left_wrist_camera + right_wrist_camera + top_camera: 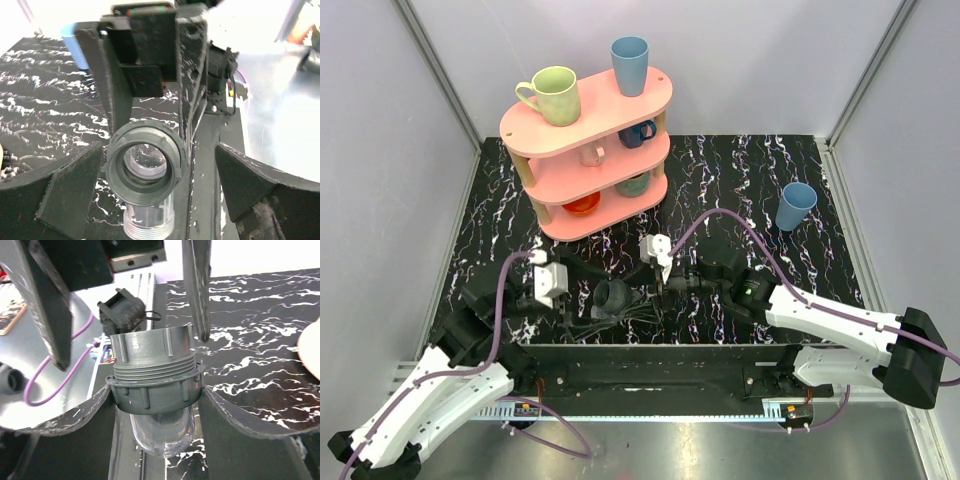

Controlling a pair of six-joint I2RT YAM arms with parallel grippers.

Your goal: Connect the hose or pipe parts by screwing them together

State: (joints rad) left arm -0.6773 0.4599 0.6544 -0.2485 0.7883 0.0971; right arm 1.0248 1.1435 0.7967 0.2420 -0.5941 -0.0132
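Note:
The hose or pipe parts hang together just above the table: a dark grey ribbed collar (150, 396) with a threaded grey sleeve (152, 352) rising from it and a clear rounded tube (162, 435) below. My right gripper (156, 395) is shut on the collar, one finger on each side. In the left wrist view the collar (147, 162) faces me end-on with the clear threaded tube (148, 220) under it. My left gripper (159, 150) stands wide open around the collar, with both fingers clear of it. From above, the parts (613, 298) sit between the left gripper (582, 300) and the right gripper (638, 293).
A pink three-tier shelf (588, 125) with mugs and cups stands at the back left. A blue cup (796, 206) stands at the back right. A black metal rail (650, 365) runs along the near table edge, under the grippers. Purple cables (720, 218) loop over the arms.

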